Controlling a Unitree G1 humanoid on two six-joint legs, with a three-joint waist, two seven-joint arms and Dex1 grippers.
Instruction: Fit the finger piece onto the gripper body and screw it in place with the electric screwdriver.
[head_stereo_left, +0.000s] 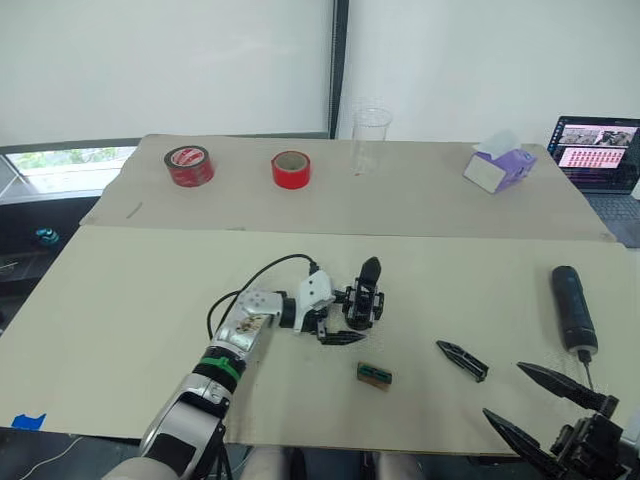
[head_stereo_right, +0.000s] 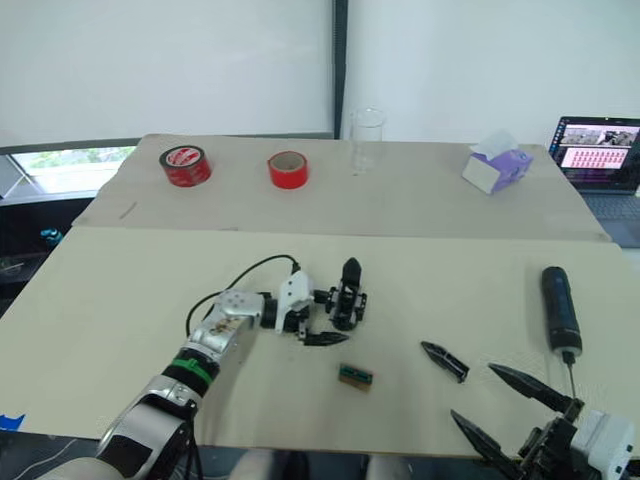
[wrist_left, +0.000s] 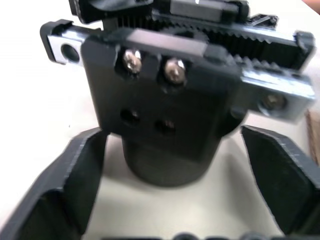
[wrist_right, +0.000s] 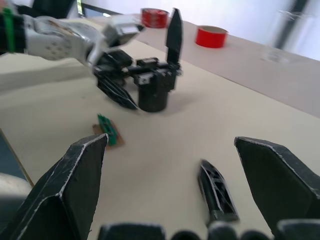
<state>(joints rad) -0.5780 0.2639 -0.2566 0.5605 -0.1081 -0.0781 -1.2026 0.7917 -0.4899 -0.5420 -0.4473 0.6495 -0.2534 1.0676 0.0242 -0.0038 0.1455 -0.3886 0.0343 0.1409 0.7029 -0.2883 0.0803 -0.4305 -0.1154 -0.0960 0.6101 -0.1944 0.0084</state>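
- The gripper body (head_stereo_left: 364, 300) is a small black blocky assembly standing near the middle of the bench (head_stereo_left: 130, 300), with one pointed black finger rising upright from it.
- In the left wrist view its near face shows two bright screw heads above two empty holes, a toothed rack running across behind them, and a round dark base resting on the bench.
- The left pincer (head_stereo_left: 338, 318) is released: its fingers (wrist_left: 75, 190) stand wide on either side of the gripper body's base, with bench surface visible between each finger and the body.
- The finger piece (head_stereo_left: 462, 360) lies flat on the bench, a black tapered part with a pointed tip, between the gripper body and the bench's right edge and nearer the front edge.
- The electric screwdriver (head_stereo_left: 573, 307) lies close to the right edge, a dark cylinder with its thin metal bit pointing toward the front edge.
- The right pincer (head_stereo_left: 548, 405) hovers at the front right corner, released, its fingers (wrist_right: 75, 185) spread wide; the finger piece lies just ahead of it.
- A small green-brown block (head_stereo_left: 374, 375) lies near the front edge, between the gripper body and the finger piece.
- Two red tape rolls (head_stereo_left: 189, 165), a clear cup (head_stereo_left: 371, 135) and a purple tissue box (head_stereo_left: 500, 167) sit along the far edge, well apart from the task's things.
- Bare bench lies open left of the left arm and between the finger piece and the electric screwdriver.
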